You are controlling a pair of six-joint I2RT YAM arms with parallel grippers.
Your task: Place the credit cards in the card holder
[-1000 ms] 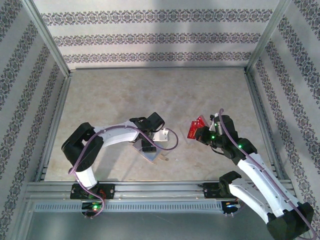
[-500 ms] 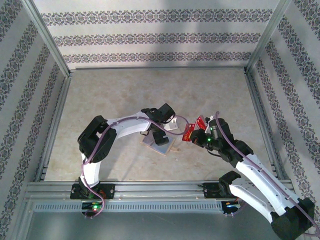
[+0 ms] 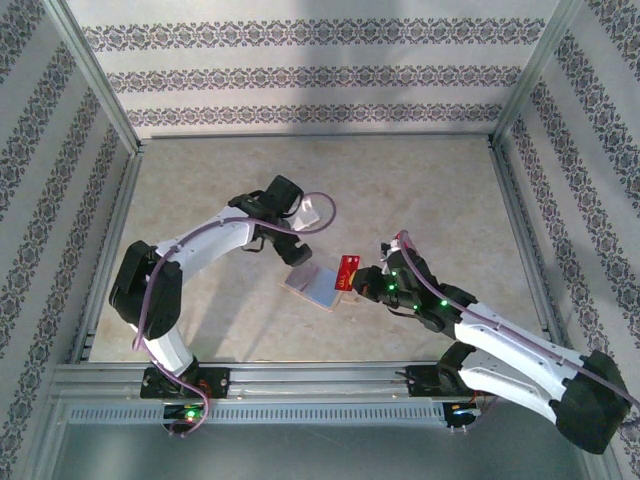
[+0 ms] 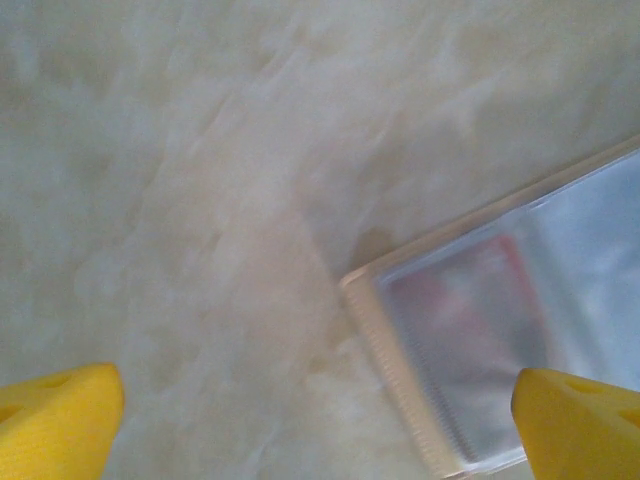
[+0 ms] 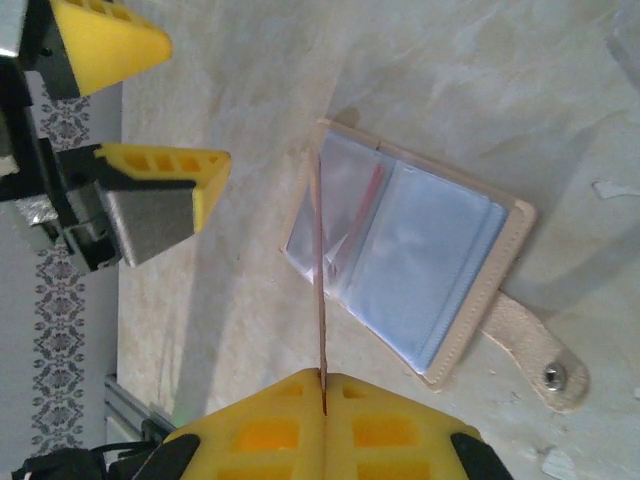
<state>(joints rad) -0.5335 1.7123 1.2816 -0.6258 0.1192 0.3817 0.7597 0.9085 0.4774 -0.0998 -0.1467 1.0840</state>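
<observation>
- Lying open mid-frame on the desk [image 3: 200, 190], the tan card holder [image 3: 312, 288] shows grey-lilac pockets.
- Right end effector [image 3: 358, 279], clamped on the red card [image 3: 347, 268], has come left to the holder's edge.
- Left end effector [image 3: 287, 247], fingers apart, has withdrawn up-left.

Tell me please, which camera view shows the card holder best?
The right wrist view: the card holder lies open and whole, with its snap tab visible. The top external view shows it small; the left wrist view shows one blurred corner.

Card holder [image 3: 310, 287] on table [image 3: 200, 200]; card [image 3: 347, 267] over its R edge (in right end effector [image 3: 359, 278]); left end effector [image 3: 283, 250] behind.
</observation>
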